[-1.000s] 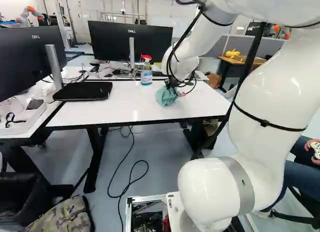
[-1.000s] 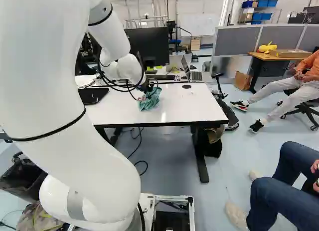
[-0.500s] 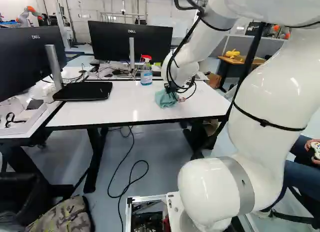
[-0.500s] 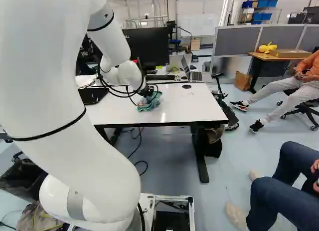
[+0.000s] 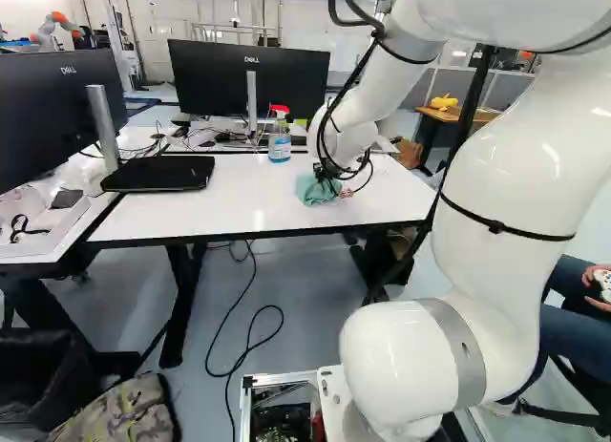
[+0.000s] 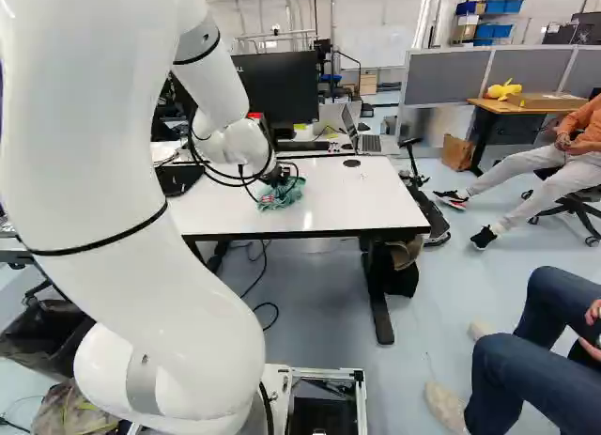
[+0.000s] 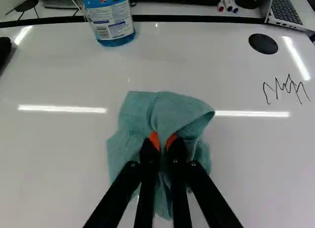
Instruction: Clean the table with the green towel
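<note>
Green rumpled towel (image 7: pixel 170 114), orange-padded jaws clamped on its folds, glossy white table (image 7: pixel 256 154)

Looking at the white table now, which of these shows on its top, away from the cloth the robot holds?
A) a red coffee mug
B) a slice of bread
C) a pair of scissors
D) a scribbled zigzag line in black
D: the wrist view shows a black zigzag scribble on the white tabletop, off to one side of the teal towel pinched in the end effector.
</note>
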